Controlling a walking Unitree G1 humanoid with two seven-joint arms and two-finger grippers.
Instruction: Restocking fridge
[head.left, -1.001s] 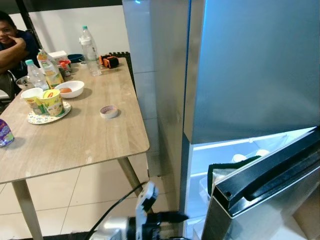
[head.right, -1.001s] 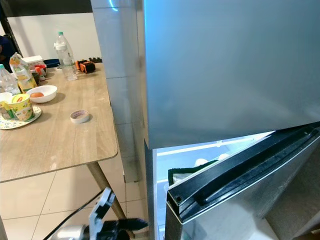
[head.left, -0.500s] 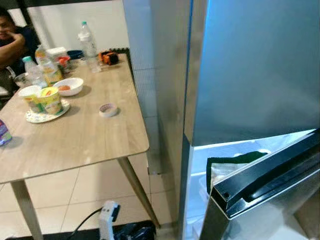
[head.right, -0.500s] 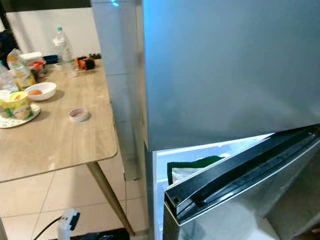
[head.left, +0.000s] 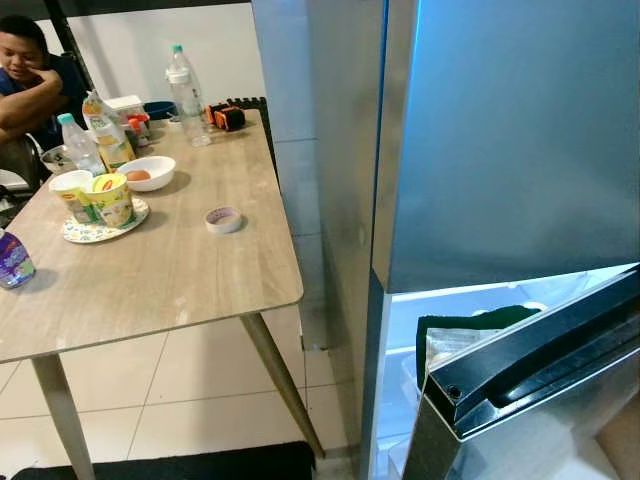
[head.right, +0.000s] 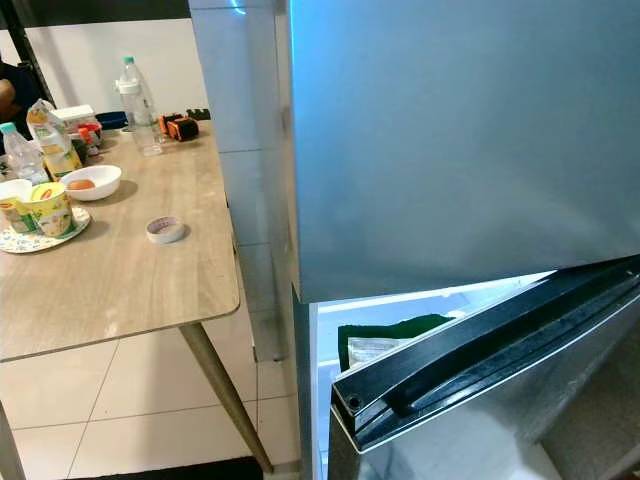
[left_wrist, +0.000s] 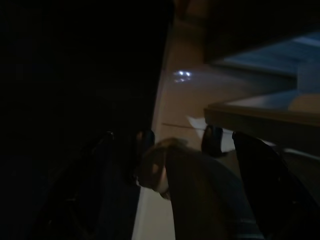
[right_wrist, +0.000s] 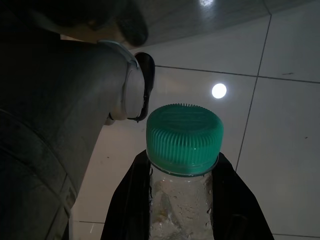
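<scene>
Left arm has dropped out of head view (fingers unclear), right gripper (right_wrist: 182, 200) grasps bottle (right_wrist: 183, 145), fridge (head.left: 500, 150) door (head.left: 530, 375) open.

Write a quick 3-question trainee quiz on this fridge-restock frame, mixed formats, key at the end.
1. True or false: the fridge's lower door is open and its upper door is shut.
2. Multiple choice: what does the right tool hold? A) a bottle with a green cap B) a yellow cup C) a roll of tape
3. Fill in: the white bowl on the wooden table holds an ____.

Key
1. True: light spills from the lower compartment.
2. A: the right wrist view shows the black fingers on either side of the bottle below its cap.
3. Egg.
</scene>
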